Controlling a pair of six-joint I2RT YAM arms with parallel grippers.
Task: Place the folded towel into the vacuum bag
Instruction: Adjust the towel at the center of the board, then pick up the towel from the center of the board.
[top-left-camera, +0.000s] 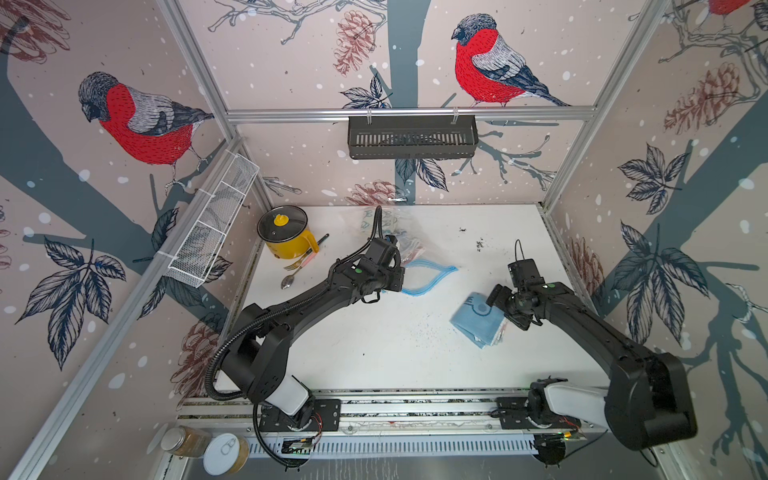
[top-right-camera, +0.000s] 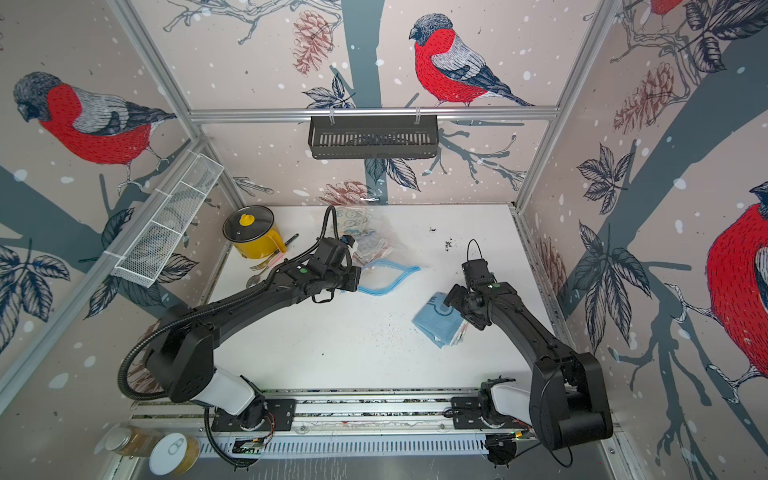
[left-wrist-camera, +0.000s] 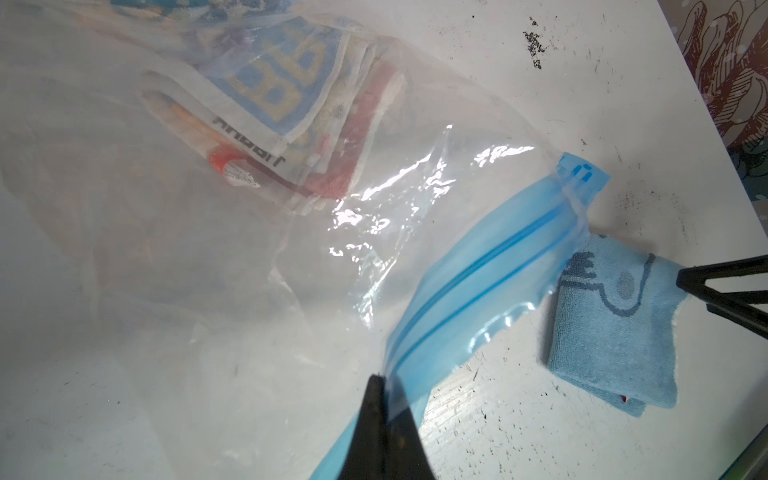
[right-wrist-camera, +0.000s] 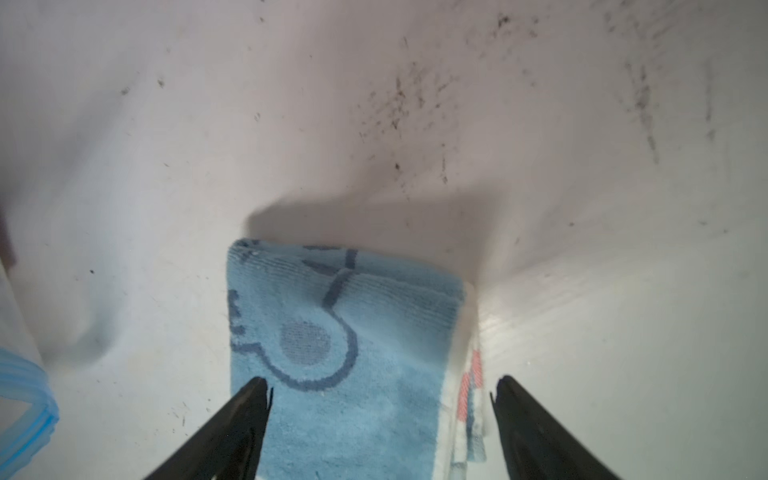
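Clear vacuum bag (left-wrist-camera: 208, 270) lying crinkled on a white table (top-left-camera: 374, 353), with its mouth gaping open. Left gripper (left-wrist-camera: 384, 386) has its jaws pressed together on the bag's blue zip strip (left-wrist-camera: 478, 274), pinching one lip of the opening. Beyond those jaws, inside the bag, sits a stack of folded cloths (left-wrist-camera: 291, 95) in blue, white and red. The folded towel (right-wrist-camera: 353, 332), light blue with a darker line pattern, is outside the bag, flat on the table just past the far end of the zip strip. Right gripper (right-wrist-camera: 381, 384) has its jaws wide apart, straddling the near part of the towel: one tip is over the cloth, the other just off its edge, not closed on it. Well away from both grippers, a yellow pot (top-left-camera: 291, 245) stands with its lid (top-left-camera: 270, 228) on; its contents cannot be made out.
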